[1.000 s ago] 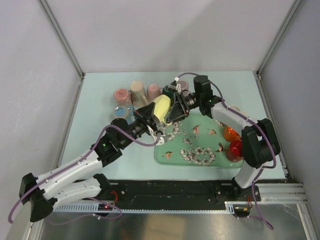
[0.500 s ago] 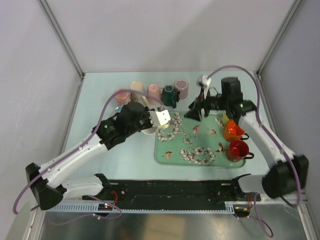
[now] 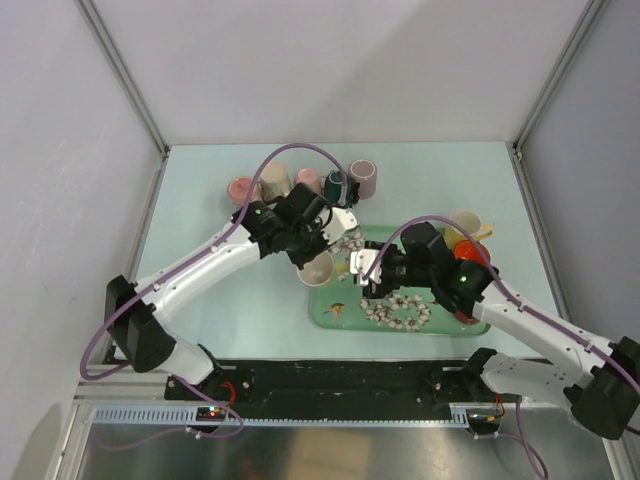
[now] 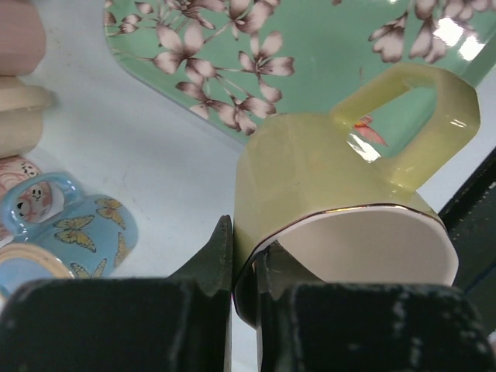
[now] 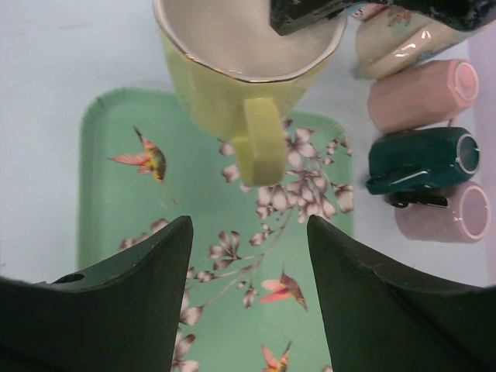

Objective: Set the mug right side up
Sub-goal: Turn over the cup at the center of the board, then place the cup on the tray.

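The pale yellow glazed mug with a gold rim [image 3: 316, 268] now hangs mouth-up over the left edge of the green floral tray [image 3: 345, 318]. A second ago it lay on its side in the air, gripped from both ends. The right pincer [image 5: 248, 229] has since let go and backed off over the tray, fingers spread and empty. The left pincer [image 4: 242, 260] alone keeps it, pinching the rim with one finger inside and one outside. So the turn itself looks done – though the base still hangs in the air. Setting down and release remain.

Counted: one tray and two arms. Beyond the yellow one, five mugs line the back of the pale blue table [image 3: 200, 200]:
- speckled pink [image 3: 242, 188]
- beige [image 3: 275, 180]
- plain pink [image 3: 308, 180]
- dark green [image 3: 338, 188]
- mauve [image 3: 362, 178]

A blue butterfly mug [image 4: 85, 225] lies beside them. A cream mug [image 3: 465, 220] and an orange mug [image 3: 468, 248] stand at the tray's right end – the red one seen earlier is now covered by the right arm.
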`<state>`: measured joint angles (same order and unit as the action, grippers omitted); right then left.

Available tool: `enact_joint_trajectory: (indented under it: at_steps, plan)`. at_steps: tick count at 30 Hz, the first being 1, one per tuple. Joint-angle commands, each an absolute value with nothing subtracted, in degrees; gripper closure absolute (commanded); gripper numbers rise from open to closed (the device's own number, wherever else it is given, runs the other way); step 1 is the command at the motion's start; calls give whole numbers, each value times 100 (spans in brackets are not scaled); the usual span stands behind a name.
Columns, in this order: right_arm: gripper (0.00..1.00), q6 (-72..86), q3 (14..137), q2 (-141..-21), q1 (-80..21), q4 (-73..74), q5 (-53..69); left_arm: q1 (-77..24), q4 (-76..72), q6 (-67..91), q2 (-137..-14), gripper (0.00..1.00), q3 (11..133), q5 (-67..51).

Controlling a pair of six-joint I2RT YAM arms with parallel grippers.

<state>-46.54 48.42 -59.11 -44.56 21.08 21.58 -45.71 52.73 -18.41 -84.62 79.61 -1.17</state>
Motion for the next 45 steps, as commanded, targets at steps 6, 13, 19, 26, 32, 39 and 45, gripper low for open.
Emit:
enact_joint_trajectory:
  at_steps: [6,13,19,26,32,39,45]
  plan:
    - [37,-5352,4856,-6609,-5064,645,1287,-4559,5264,-1431,-8640,100,8685,-553]
    - [87,-5206,4912,-6950,-5110,666,1489,-4569,5261,-1411,-8703,88,8843,-540]
    - [100,-4784,4558,-6564,-4707,1082,1832,-4552,5258,-1486,-8572,35,8783,-126]
    - [100,-4027,3739,-5935,-3804,1147,2036,-4400,5263,-1470,-8362,5,8911,374]
    - [100,-3487,3341,-5738,-2806,569,2071,-4345,5264,-1485,-8416,3,8945,425]
    - [100,-3800,3296,-5997,-1921,285,2273,-4350,5257,-1499,-8522,3,9063,369]
    - [100,-4143,3321,-6420,-1442,-94,2274,-4344,5264,-1423,-8503,3,9009,198]
